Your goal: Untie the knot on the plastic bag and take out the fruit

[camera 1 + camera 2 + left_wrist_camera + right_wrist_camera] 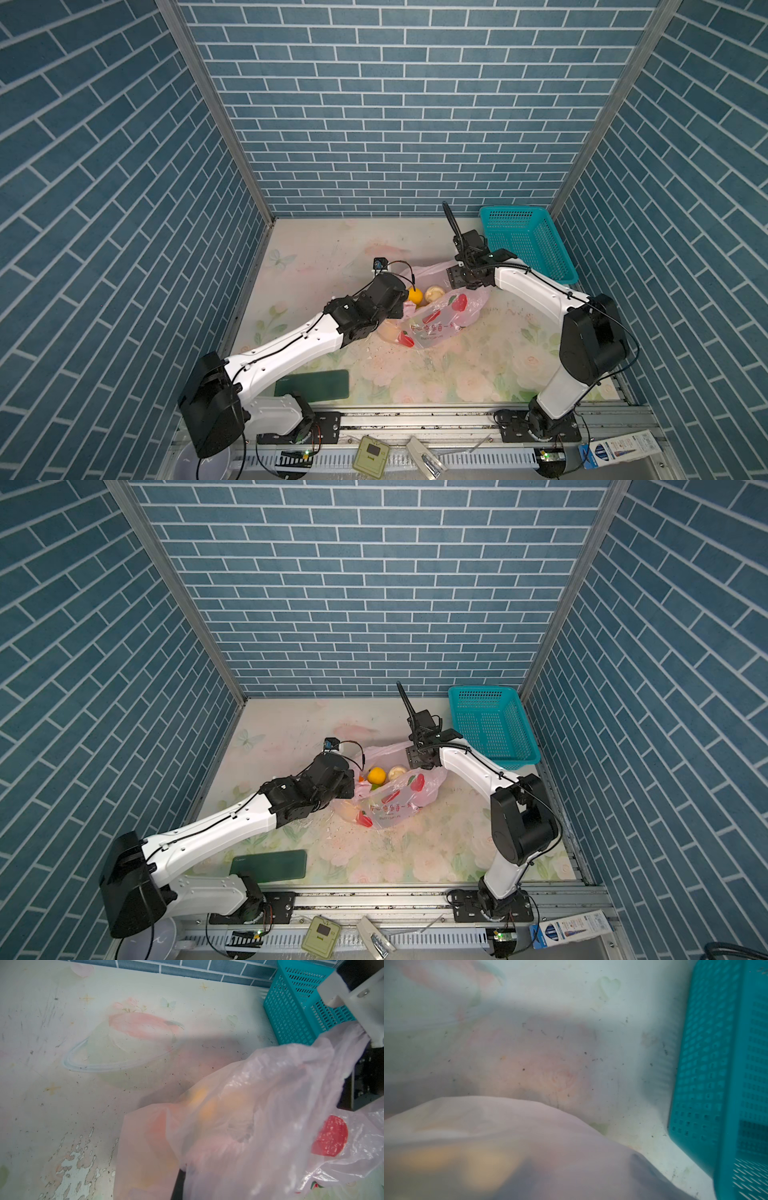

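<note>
I log the plastic bag (440, 328) mid-way across the table (316, 266), fruit (415, 295) inside it. The basket (523, 245) sits behind it, right, in the back corner. A flat pad (311, 384) lies front left.

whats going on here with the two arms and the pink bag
Two robot arms are working a pink plastic bag lying on the table. The left hand is shut, apparently pinching the bag's left edge; the right hand is at the opposite edge, its grip unclear. The bag's mouth gapes open between them, with an orange fruit and a whitish fruit exposed inside. No fruit is in the teal basket yet.
</note>
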`<action>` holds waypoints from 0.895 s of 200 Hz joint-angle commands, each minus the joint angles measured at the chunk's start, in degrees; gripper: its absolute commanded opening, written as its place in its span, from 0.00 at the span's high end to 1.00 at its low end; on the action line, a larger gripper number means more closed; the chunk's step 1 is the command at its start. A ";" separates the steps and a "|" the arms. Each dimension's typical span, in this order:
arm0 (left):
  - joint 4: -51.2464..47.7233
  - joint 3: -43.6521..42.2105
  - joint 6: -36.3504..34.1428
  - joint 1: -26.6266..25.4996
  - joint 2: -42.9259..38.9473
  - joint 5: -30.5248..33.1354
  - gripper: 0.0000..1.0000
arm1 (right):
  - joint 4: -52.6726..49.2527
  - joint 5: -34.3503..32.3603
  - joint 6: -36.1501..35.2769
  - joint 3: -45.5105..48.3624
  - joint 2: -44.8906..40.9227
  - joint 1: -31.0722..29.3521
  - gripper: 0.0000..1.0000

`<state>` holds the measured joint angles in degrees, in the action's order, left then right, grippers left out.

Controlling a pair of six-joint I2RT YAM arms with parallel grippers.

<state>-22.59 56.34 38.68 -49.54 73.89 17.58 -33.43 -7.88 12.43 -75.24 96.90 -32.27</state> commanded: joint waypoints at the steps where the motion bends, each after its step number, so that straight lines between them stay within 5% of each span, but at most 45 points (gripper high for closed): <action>1: -1.75 2.42 1.14 -0.21 -0.48 3.16 1.00 | -2.80 11.71 1.24 0.14 -5.34 -3.07 0.28; 38: -3.60 3.56 0.17 -0.21 -2.57 3.71 1.00 | 5.11 16.19 8.66 3.85 -7.59 -6.62 0.29; 88: -5.09 3.23 -0.53 -0.21 -4.53 5.37 1.00 | 8.37 18.78 9.41 4.54 -2.10 -7.96 0.29; 124: -4.98 2.67 -0.50 -0.03 -3.43 7.53 1.00 | 7.95 19.05 11.57 16.14 -12.13 -11.15 0.29; 179: -6.22 1.14 4.26 -0.12 -2.98 7.84 1.00 | 7.52 8.26 17.44 34.17 -26.82 -20.79 0.29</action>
<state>-26.37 58.24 40.66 -49.58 70.65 23.99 -25.30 6.61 25.12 -47.07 72.66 -50.04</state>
